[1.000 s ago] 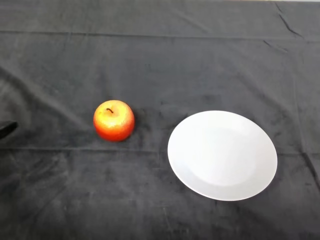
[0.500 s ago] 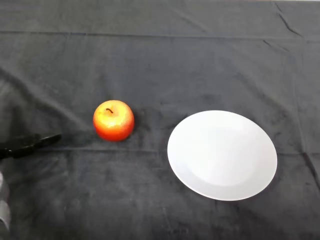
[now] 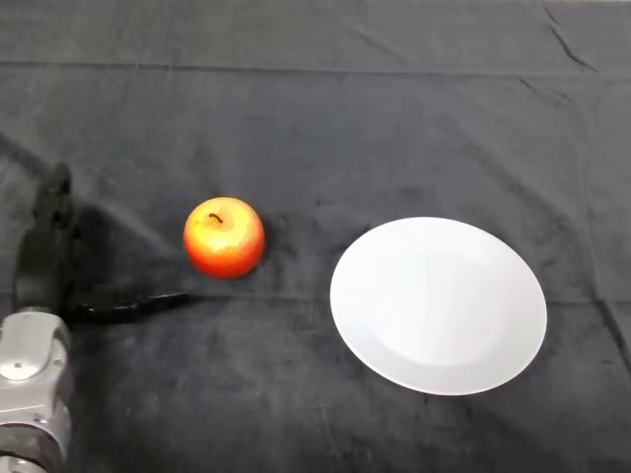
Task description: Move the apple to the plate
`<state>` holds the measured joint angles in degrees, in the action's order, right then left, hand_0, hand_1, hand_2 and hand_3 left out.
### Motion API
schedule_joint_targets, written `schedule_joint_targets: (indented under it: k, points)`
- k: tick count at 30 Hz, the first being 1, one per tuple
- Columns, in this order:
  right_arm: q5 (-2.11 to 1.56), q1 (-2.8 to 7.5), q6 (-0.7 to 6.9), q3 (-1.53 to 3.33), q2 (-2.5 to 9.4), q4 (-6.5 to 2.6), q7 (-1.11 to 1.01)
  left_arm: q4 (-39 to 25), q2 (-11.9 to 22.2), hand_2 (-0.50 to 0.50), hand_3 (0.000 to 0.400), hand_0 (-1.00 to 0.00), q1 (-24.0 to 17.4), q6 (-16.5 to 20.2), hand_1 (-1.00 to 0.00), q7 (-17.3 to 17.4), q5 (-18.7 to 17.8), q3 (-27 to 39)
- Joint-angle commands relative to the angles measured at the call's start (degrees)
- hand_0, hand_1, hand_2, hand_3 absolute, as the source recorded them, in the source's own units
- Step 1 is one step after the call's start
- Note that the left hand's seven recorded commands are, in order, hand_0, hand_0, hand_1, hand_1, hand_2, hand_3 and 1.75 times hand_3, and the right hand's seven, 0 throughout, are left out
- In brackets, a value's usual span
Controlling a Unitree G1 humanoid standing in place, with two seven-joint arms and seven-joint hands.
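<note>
The robot's left hand [image 3: 59, 281], spread wide and holding nothing, hovers just left of the apple [image 3: 224, 237] on the dark cloth [image 3: 315, 118] (the white plate [image 3: 439, 305] sits to its right); a clean grasp likely needs thumb and fingers straddling the fruit.

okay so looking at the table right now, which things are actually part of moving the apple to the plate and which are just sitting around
Part of the job:
- apple, upright on the cloth, not yet touched
- white plate, bare, to the apple's right
- left hand, open, thumb and fingers spread just left of the apple

Just there:
- dark cloth covering the table; nothing else lies on it
</note>
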<state>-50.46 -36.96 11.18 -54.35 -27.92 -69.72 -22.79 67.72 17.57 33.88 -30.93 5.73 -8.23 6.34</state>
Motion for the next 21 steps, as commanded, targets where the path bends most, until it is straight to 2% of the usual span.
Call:
schedule_joint_targets:
  k: [1,21]
  points:
    - [-0.99,-0.71,-0.44,-0.12,-0.89,0.53,0.10,-1.5,-0.5,0.00,0.000,0.00,3.8,0.2,0.00,1.0,1.4,-1.6]
    - [-1.01,-0.69,-0.43,-0.11,-0.88,0.58,0.14,-0.4,-2.6,0.00,0.000,0.00,7.1,4.5,0.00,5.4,4.0,-6.7]
